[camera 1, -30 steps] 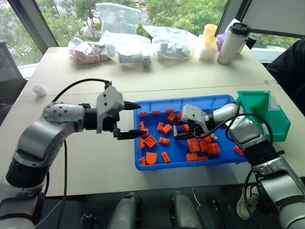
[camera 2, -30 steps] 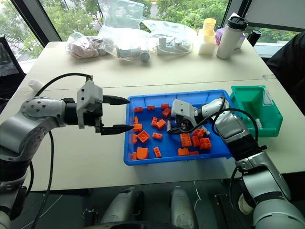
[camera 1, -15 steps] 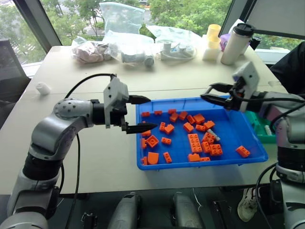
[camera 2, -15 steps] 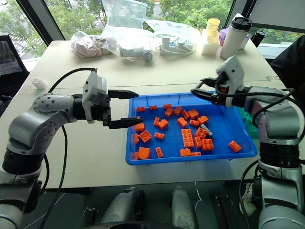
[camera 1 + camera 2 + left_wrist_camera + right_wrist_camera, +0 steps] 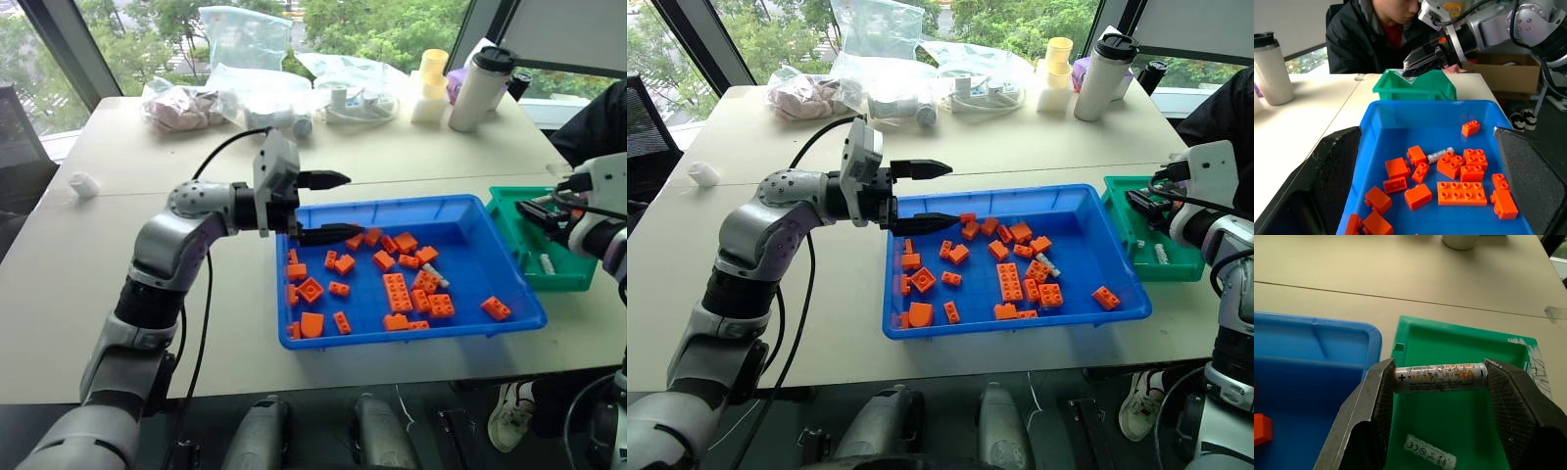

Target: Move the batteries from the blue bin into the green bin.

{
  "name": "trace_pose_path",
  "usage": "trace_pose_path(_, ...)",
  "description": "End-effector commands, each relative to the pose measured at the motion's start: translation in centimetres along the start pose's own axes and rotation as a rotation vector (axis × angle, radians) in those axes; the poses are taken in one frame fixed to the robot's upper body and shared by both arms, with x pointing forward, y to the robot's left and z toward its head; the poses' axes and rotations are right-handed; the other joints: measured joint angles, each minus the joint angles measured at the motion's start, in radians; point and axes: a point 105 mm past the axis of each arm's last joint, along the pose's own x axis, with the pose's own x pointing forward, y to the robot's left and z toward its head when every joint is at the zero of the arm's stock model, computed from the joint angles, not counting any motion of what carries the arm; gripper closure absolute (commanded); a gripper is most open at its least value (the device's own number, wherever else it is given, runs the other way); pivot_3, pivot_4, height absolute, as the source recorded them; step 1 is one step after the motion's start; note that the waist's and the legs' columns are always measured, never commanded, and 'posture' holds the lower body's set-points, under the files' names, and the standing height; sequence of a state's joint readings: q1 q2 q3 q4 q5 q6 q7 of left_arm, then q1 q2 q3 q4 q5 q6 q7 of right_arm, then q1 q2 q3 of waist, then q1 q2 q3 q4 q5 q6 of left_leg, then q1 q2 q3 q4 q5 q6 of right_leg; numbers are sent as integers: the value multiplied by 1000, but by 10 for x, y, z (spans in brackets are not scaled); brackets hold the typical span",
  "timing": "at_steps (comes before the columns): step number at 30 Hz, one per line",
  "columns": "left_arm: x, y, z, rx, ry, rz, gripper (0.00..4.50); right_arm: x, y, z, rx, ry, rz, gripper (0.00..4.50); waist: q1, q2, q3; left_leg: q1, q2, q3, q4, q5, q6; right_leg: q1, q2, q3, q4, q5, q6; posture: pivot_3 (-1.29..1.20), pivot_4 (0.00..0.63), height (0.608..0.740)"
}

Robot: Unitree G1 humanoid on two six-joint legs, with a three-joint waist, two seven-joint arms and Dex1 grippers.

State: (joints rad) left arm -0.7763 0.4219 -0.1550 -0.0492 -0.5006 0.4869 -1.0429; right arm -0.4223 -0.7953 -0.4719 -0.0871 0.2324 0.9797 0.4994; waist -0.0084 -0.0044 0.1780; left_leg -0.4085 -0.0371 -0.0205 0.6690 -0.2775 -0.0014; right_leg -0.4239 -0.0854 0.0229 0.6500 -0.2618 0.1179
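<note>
AA battery [image 5: 1440, 377] is clamped end to end between the right gripper [image 5: 1440, 382] fingers, hanging over the green bin [image 5: 1459, 343], which already has one battery [image 5: 1429, 458] lying on its floor. One more battery [image 5: 1440, 154] is left in the blue bin [image 5: 1415, 110], lying among the orange bricks [image 5: 1462, 192] and touching one. Left gripper [image 5: 325, 208] is empty, jaws apart, level over the blue bin's far-left corner. Risks: the grip is only on the two end caps, so a jolt could pop the battery out sideways. Released high, it could bounce off the bin wall onto the table [image 5: 147, 284]. Last battery sits tight against the bricks, so the fingers could catch a brick instead.
</note>
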Motion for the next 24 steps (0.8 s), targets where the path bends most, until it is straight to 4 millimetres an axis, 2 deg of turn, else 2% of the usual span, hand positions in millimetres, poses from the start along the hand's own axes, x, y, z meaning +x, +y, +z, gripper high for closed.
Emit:
trace_pose_path(1, 3, -1, 11, 56, -21, -7, 0, -5, -14, 13, -13, -34, -68, 2339, -2, 0, 0, 0, 0, 0, 0, 0, 0, 0, 0, 0, 0, 0, 0, 0, 150, 740)
trace_pose_path(3, 2, -2, 9, 53, -16, -5, 0, -3, -16, 11, -23, -12, -70, 2339, -3, 0, 0, 0, 0, 0, 0, 0, 0, 0, 0, 0, 0, 0, 0, 0, 150, 740)
trace_pose_path(4, 1, -3, 8, 52, -10, -3, 0, -2, -17, 10, -40, -3, -72, 1295, -3, 0, 0, 0, 0, 0, 0, 0, 0, 0, 0, 0, 0, 0, 0, 0, 150, 740)
trace_pose_path(6, -1, -4, 7, 51, -4, 1, 0, 0, -22, 11, -59, 6, -88, 366, -4, 0, 0, 0, 0, 0, 0, 0, 0, 0, 0, 0, 0, 0, 0, 0, 150, 740)
trace_pose_path(7, -2, -4, 6, 50, -2, 5, 0, 0, -24, 13, -64, 0, -95, 54, -4, 0, 0, 0, 0, 0, 0, 0, 0, 0, 0, 0, 0, 0, 0, 0, 150, 740)
trace_pose_path(11, -5, -5, 7, 55, 9, 14, 0, 1, -19, 23, -94, -18, -43, 54, -4, 0, 0, 0, 0, 0, 0, 0, 0, 0, 1, 0, 0, 0, 0, 0, 150, 740)
trace_pose_path(13, -9, -6, 6, 64, 34, 11, 0, 0, -3, 24, -201, 2, 68, 54, -4, 0, 0, 0, 0, 0, 0, 0, 0, 0, 1, 0, 0, 0, 0, 0, 150, 740)
trace_pose_path(16, -18, -11, -3, 136, 149, -8, 0, -10, 34, 19, -434, 37, 296, 54, -4, 0, 0, 0, 1, 0, 0, 0, 0, 0, 1, 0, -1, 0, 0, 0, 150, 740)
trace_pose_path(20, -25, -17, -2, 167, 197, -38, 0, -22, 64, 20, -497, 33, 506, 54, -6, 0, 0, 0, 1, 0, 0, 0, 0, 0, 2, 1, -1, 0, 0, 0, 150, 740)
trace_pose_path(24, -36, -17, -9, 225, 287, -30, 0, -29, 93, 7, -538, 91, 713, 54, -4, 0, 0, 0, 2, 0, 0, 0, 0, 1, 2, 0, -1, 0, 0, 0, 150, 740)
